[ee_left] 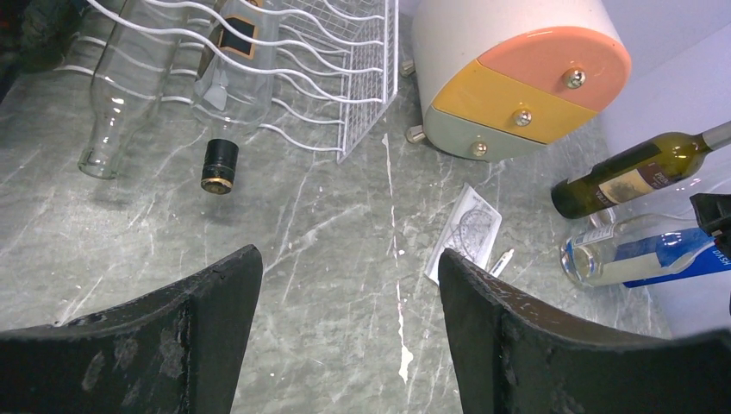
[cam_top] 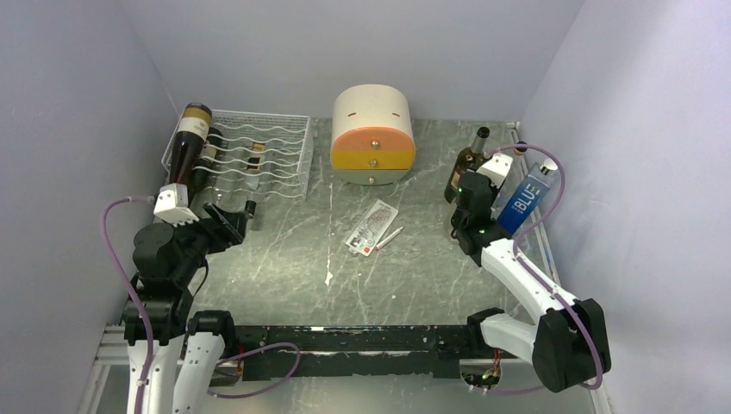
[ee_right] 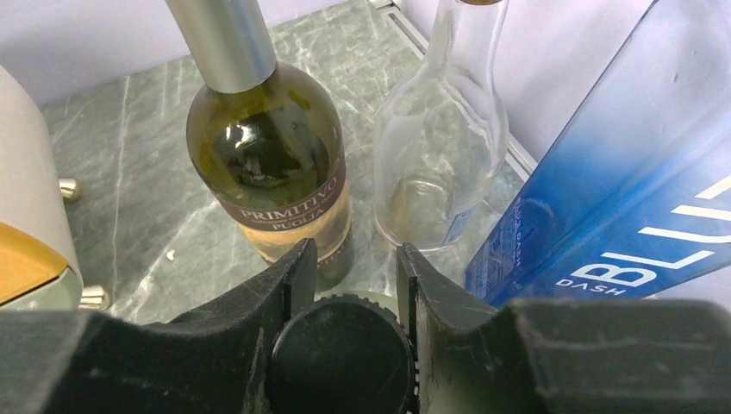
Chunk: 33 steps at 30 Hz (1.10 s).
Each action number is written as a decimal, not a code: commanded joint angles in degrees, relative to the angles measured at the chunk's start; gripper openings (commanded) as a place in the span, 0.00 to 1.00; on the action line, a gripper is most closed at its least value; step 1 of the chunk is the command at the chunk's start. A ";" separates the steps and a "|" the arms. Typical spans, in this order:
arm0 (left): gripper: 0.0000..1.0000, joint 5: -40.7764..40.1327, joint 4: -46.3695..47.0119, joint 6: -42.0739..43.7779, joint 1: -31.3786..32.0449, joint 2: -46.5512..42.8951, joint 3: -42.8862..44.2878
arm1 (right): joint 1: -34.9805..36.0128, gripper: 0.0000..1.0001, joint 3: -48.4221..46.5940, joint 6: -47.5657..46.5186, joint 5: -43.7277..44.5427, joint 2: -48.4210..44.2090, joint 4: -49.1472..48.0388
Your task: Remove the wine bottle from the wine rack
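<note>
Dark glass wine bottle with cream label is lying along the left edge of the white wire-grid wine rack, neck toward the arms; probably heavy, rigid, slick, breakable, best taken around the neck. Left gripper is hovering released nearby. Right gripper is clasping a black ribbed round cap.

1. Robot lab test cell, not a home or a shop.
2. Two arms, the left arm and the right arm, are bolted to a metal rail at the table's near edge.
3. Purple cables loop loose along both arms.
4. Plain pale walls box in a grey marbled tabletop on three sides.
5. Mixed props are set out: a white wire wine rack, a round drawer cabinet, and a green bottle by the right wall.
</note>
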<state>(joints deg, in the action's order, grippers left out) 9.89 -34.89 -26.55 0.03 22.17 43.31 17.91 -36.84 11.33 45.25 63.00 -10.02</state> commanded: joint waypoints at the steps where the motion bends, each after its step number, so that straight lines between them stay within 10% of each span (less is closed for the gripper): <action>1: 0.78 1.65 2.54 0.86 -0.88 -0.21 -0.53 | -0.85 0.01 -0.12 0.68 2.13 -0.02 -9.88; 12: 0.80 2.72 2.68 1.14 -2.05 0.49 -0.54 | -0.86 0.58 -2.08 0.28 -2.21 -3.80 -4.68; 25: 0.86 1.36 1.78 0.59 -2.27 4.48 -0.02 | 0.39 0.94 -8.01 -2.31 -19.03 -12.79 6.67; 33: 1.00 -2.35 0.56 0.37 -2.27 9.19 2.12 | 18.69 1.00 -11.10 -9.35 -27.78 -9.50 10.04</action>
<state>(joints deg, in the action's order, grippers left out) 10.09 -34.68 -26.50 -1.56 29.63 43.31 28.47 -46.30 6.31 25.26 52.42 -2.76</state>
